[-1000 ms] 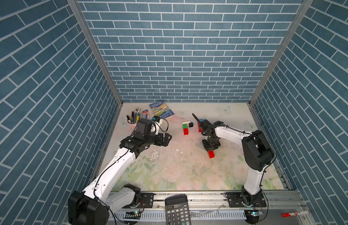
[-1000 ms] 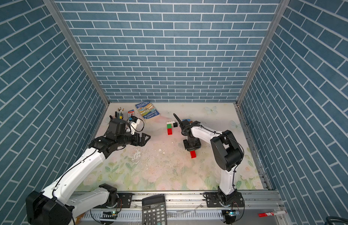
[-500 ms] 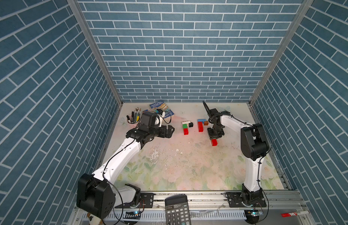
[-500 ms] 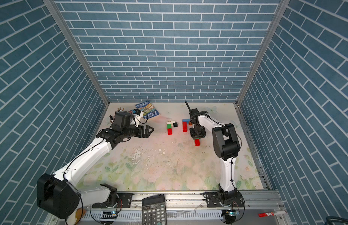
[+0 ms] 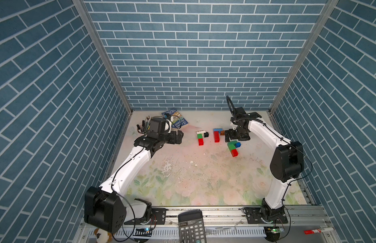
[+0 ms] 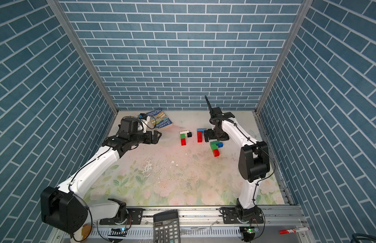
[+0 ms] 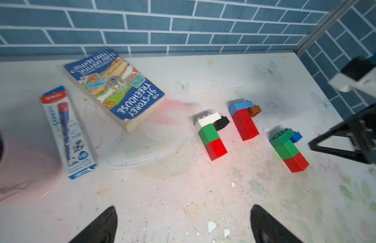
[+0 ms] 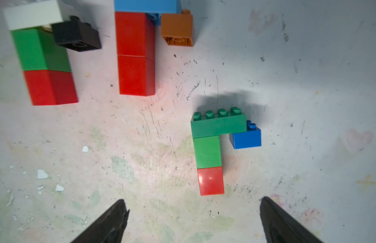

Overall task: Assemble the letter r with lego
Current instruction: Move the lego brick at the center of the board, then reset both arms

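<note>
Three lego letter shapes lie flat near the back of the table. The white, green, red and black one (image 5: 200, 137) (image 7: 212, 134) is on the left. A light blue, red and brown one (image 5: 217, 134) (image 8: 136, 52) is in the middle. The green, red and blue one (image 5: 233, 147) (image 6: 215, 147) (image 8: 210, 151) is on the right. My right gripper (image 5: 235, 137) (image 8: 193, 205) hovers open just behind that right shape, nothing between its fingers. My left gripper (image 5: 179, 136) (image 7: 183, 212) hangs open and empty, left of all three.
A blue book (image 5: 175, 121) (image 7: 115, 88) lies at the back left, with a marker box (image 7: 67, 132) and a cup of pens (image 5: 144, 127) beside it. A calculator (image 5: 191, 227) and a red marker (image 5: 317, 231) rest on the front rail.
My right gripper carried the green, red and blue shape toward the back, then opened and let it go onto the table. The left arm drew back a little, still open.
</note>
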### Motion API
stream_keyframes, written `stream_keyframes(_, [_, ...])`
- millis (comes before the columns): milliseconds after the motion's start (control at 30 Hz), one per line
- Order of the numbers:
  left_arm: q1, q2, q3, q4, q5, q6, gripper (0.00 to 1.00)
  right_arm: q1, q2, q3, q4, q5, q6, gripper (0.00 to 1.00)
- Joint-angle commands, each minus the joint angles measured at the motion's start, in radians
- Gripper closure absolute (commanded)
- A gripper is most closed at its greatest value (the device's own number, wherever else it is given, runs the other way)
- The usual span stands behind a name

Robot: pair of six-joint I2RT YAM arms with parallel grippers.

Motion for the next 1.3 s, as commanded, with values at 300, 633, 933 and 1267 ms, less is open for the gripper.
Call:
stream_keyframes(300, [0.012,-0.441,-0.381,0.083,-0.398,0.097,0.00,-0.032,-0.351,-0.356,0.166,0.154,0.098,0.01])
stream_keyframes(633, [0.014,-0.700,-0.684,0.380,-0.606,0.249,0.00,-0.036,-0.671,-0.694,0.520,0.267,-0.005,0.01])
stream_keyframes(933, [0.097,-0.273,-0.761,0.875,-0.550,0.226,0.00,-0.060,-0.793,-1.022,1.059,0.470,-0.193,0.01])
stream_keyframes(1267, [0.147,0.071,-0.746,1.186,-0.492,0.254,0.00,-0.260,-0.584,-1.175,1.488,0.423,-0.186,0.01])
